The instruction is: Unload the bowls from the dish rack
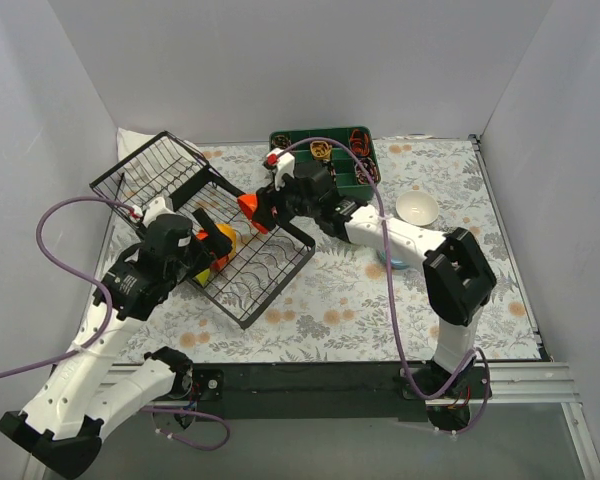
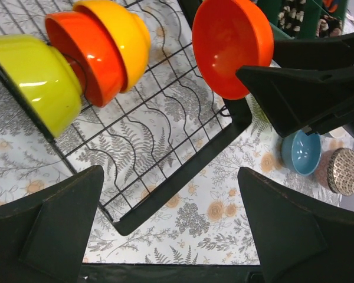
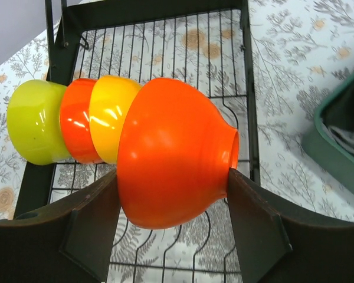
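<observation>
While left jaws gape, right jaws clamp the orange bowl (image 3: 171, 153).

Bright, even light; sharp focus, soft glare on the orange bowl (image 3: 165, 147).

Smooth, high-gloss finish on the orange bowl (image 3: 171, 153), bright highlights across its wall, between jaws of matt black plastic on the right gripper (image 3: 172, 177). Same wet-looking shine on the yellow bowl (image 3: 109, 115), red-orange bowl (image 3: 76, 127) and lime-yellow bowl (image 3: 35, 121) in the dish rack (image 3: 249, 118). Rack itself of thin black wire with a thicker frame, coated-looking, satin rather than shiny. Matt black plastic again, faintly grainy, on the jaws of the left gripper (image 2: 171, 172). Under the rack, a matt floral-printed cover on the table (image 1: 380, 300), cloth or paper impossible to tell. Beside the rack, a glossy blue bowl (image 2: 301, 152) and a mosaic bowl (image 2: 344, 171) with a dull, pebbled outside.
</observation>
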`<action>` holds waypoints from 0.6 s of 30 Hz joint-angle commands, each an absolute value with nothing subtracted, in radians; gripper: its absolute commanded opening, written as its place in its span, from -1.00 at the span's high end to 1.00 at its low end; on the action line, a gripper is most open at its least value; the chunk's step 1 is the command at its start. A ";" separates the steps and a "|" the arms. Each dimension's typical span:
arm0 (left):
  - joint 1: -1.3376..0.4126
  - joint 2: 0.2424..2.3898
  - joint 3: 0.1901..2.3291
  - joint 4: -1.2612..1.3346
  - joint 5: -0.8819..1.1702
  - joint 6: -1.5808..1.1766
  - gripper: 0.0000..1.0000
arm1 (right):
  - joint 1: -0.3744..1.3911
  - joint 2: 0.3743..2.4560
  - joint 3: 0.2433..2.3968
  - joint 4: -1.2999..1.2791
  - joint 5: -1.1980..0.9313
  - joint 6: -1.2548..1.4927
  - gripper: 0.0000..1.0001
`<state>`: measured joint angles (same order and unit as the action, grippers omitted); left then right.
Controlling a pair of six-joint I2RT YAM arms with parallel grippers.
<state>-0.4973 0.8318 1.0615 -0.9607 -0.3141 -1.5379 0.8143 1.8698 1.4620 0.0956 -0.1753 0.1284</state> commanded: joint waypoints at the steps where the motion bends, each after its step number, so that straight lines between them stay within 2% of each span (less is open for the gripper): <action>1: -0.492 0.796 1.008 -0.809 -0.229 -1.456 -0.97 | 0.773 1.712 1.373 0.132 -0.159 0.204 0.97; 18: -0.492 0.886 0.827 -0.305 0.139 -1.356 -0.96 | 0.658 1.312 1.053 0.156 -0.408 0.583 0.97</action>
